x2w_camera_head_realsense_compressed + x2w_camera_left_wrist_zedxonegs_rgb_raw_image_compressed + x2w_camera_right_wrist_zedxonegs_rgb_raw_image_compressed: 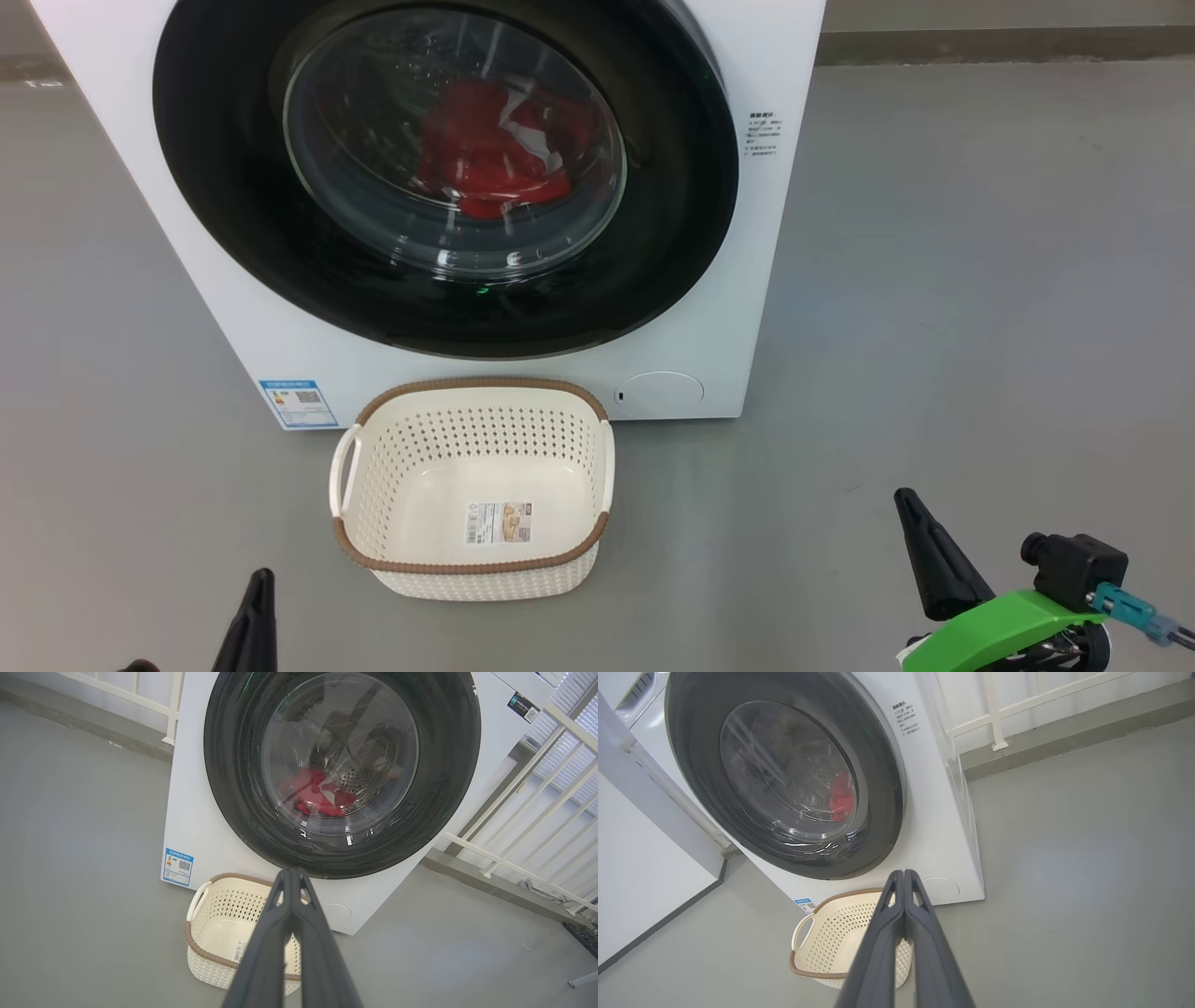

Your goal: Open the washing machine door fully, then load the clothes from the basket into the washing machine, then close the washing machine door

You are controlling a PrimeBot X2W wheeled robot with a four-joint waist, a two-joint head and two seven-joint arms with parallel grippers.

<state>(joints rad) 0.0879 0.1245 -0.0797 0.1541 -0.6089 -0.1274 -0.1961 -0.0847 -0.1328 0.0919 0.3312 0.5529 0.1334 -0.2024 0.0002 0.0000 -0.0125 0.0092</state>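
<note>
The white washing machine (709,317) stands with its black-rimmed round door (215,187) closed flat against the front. Through the glass bowl I see the red clothes (485,149) lying in the drum, also the clothes (317,795) in the left wrist view. On the floor before the machine sits the cream basket (373,504), holding nothing but its paper label. My left gripper (290,872) is shut, low at the left, well back from the basket. At the lower right, my right gripper (904,873) is shut too, its fingers pressed together and holding nothing.
Grey floor (980,280) stretches to both sides of the machine. A white railing (537,812) runs along the machine's side and another rail (994,714) behind it. A white wall panel (640,872) stands beside the machine.
</note>
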